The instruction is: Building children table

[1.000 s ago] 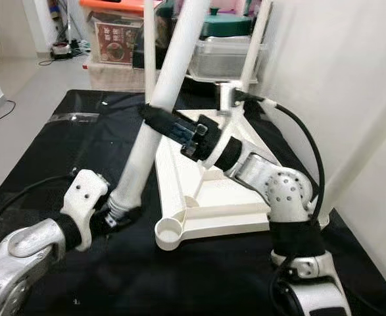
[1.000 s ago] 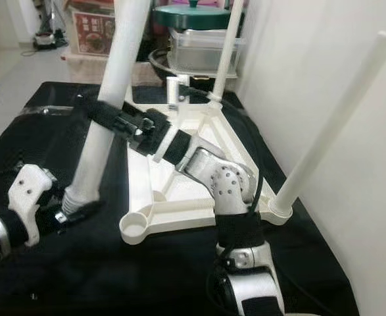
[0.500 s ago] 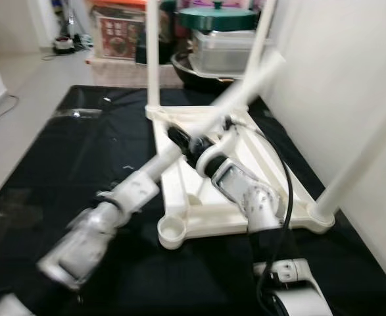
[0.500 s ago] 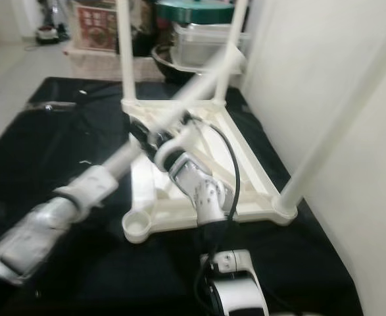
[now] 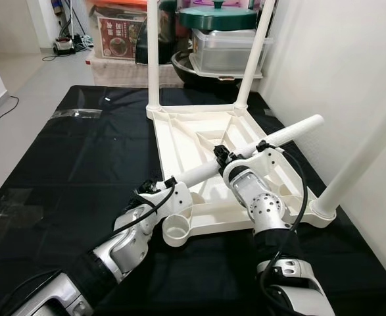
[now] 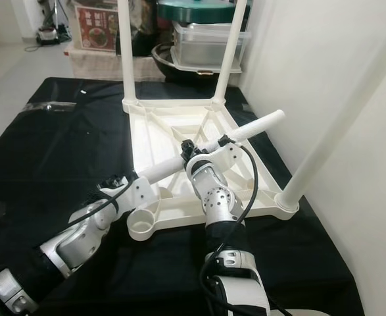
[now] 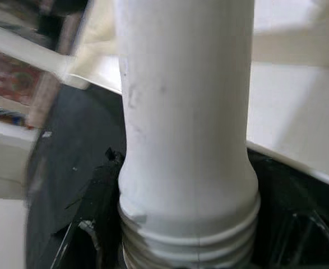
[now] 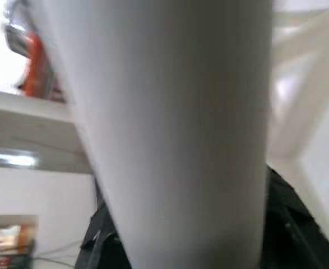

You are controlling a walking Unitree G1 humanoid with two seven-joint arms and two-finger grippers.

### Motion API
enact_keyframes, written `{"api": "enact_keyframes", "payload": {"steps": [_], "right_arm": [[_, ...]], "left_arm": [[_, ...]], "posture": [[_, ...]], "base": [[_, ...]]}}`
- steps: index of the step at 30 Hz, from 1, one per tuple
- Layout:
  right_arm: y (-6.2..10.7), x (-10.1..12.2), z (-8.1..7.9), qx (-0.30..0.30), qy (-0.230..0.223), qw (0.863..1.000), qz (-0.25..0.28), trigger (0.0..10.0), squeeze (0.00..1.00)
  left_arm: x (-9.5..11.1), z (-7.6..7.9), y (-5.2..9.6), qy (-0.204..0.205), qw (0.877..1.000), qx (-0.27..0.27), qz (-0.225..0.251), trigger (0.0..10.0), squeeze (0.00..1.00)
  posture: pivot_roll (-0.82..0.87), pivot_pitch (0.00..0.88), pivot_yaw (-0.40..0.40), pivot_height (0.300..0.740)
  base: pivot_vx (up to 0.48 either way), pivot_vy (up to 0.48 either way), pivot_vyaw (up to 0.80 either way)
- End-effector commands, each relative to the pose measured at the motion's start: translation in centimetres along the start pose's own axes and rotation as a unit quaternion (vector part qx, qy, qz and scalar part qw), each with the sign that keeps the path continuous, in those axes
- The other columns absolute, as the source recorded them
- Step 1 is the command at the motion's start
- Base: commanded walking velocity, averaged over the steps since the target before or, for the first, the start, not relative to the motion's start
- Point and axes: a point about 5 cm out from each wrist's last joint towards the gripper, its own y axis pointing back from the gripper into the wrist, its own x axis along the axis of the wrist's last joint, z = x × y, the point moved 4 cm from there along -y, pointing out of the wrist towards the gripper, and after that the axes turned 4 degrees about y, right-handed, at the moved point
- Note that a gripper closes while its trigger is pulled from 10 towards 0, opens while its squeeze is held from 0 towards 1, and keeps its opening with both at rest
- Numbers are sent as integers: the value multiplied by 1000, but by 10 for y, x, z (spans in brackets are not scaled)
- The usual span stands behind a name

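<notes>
Ahead, in the left eye view, an upturned white plastic table top lies on black sheeting beside the wall, three white legs standing in its corner sockets. A loose white plastic leg slants above the near corner's empty round socket, the left tool clamped near its lower end, the right tool clamped at mid-length. Beyond the sheeting's far edge, lidded clear bins sit stacked, their contents unclear.

The left wrist view shows the leg's threaded end.

The right wrist view shows its smooth shaft.
</notes>
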Motion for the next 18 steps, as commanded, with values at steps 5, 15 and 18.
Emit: {"api": "enact_keyframes", "payload": {"steps": [5, 15, 18], "right_arm": [[20, -77, -57, 61, -63, 991, -103, 0, 0], [23, -78, -60, 88, -43, 988, -115, 0, 0], [25, -61, -72, 178, 53, 979, -82, 0, 0]], "left_arm": [[23, 8, 2, -19, 998, -8, 51, 10000, 31], [7, -19, 11, 7, 998, 28, 61, 10000, 1000], [-20, -48, 32, 35, 996, 72, 48, 10000, 1000]], "posture": [[93, 0, -75, 740], [88, 0, -76, 740], [94, 0, -77, 740]], "base": [[0, 0, 0], [0, 0, 0], [0, 0, 0]]}}
